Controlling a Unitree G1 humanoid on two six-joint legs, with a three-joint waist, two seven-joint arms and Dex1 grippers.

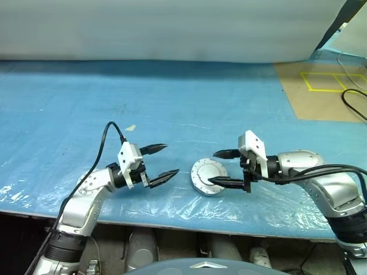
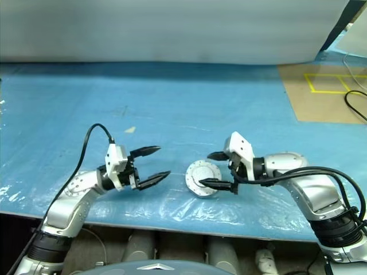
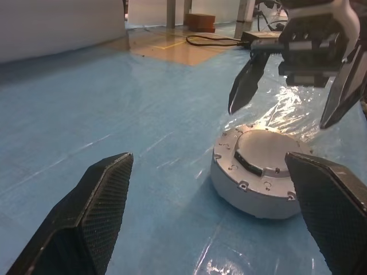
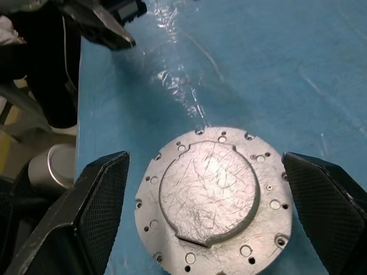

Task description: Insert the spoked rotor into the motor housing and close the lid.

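Right claw [image 1: 225,167] spread wide, one finger above and one finger low across the near edge of the lid [image 1: 207,175], gripping nothing. From its wrist camera the plain grey face of the lid sits squarely between the two fingers, raised centre plate and a ring of small holes showing. Left claw [image 1: 161,162] is open too and empty, pointing across at the assembly from a little way off, well apart from it. The lid lies flat over the motor housing [image 3: 246,192], whose silver-grey side wall shows beneath it in the left wrist camera; the stack rests on the blue plastic-covered worktop [image 1: 172,103], near the front edge, between the two arms. The rotor is presumably shut inside, so I'd judge the job nearly done. To finish well: check the lid is seated evenly all round, press straight down if it isn't, and back the fingers off without nudging it. The stack's axis points straight up; being round, it has no long axis to speak of
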